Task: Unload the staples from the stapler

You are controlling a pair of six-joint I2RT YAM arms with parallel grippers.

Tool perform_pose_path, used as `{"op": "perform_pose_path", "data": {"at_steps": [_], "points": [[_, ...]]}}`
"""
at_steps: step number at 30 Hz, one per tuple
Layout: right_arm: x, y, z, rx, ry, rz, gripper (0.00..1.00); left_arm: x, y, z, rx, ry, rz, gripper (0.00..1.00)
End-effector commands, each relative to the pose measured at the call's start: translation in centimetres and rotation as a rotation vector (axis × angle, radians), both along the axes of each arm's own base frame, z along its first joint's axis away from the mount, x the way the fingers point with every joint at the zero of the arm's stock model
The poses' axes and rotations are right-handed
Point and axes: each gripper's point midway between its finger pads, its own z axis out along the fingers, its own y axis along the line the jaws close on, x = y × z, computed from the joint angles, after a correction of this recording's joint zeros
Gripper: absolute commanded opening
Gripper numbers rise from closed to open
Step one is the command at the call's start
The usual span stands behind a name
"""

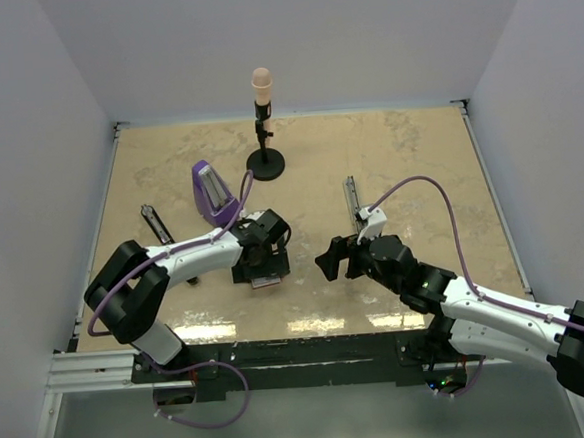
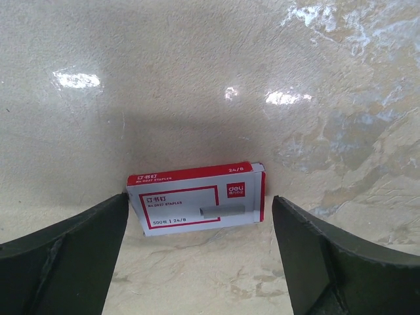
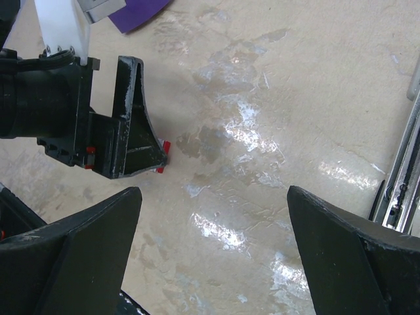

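Note:
The stapler [image 1: 351, 203] lies right of centre, slim, with a metal rail along it; its edge shows in the right wrist view [image 3: 399, 177]. No loose strip of staples is in view. My left gripper [image 1: 259, 265] is open and low over a red-and-white staple box [image 2: 197, 200], with one finger on each side of it and not touching it [image 2: 200, 209]. My right gripper [image 1: 333, 258] is open and empty above bare table [image 3: 214, 193], left of the stapler and facing the left gripper [image 3: 125, 125].
A purple wedge-shaped object [image 1: 210, 192] stands behind the left arm. A black stand with a pink top [image 1: 264, 131] is at the back centre. A slim black bar [image 1: 157, 225] lies at the left. Purple cables loop over both arms.

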Motion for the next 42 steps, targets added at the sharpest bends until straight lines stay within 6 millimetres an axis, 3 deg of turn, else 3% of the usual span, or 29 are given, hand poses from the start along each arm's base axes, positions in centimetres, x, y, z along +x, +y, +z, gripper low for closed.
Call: {"op": "perform_pose_path", "data": {"at_steps": [1,11,19,35,42], "points": [[0.57,0.14,0.99,0.036,-0.031,-0.023,0.99,0.91,-0.81,0.81,-0.012,-0.033,0.036,0.94],[0.52,0.11,0.81,0.036,-0.027,-0.024,0.99,0.46,-0.59,0.0,0.031,-0.014,0.036,0.91],[0.47,0.03,1.07,0.039,-0.032,-0.024,0.99,0.61,-0.08,0.51,0.107,-0.036,0.043,0.89],[0.42,0.17,0.96,0.043,-0.026,-0.02,0.99,0.38,-0.97,0.53,0.074,-0.047,0.021,0.72],[0.42,0.29,0.95,0.042,-0.025,-0.015,0.98,0.29,-0.84,0.59,0.072,-0.047,0.022,0.7]]}}
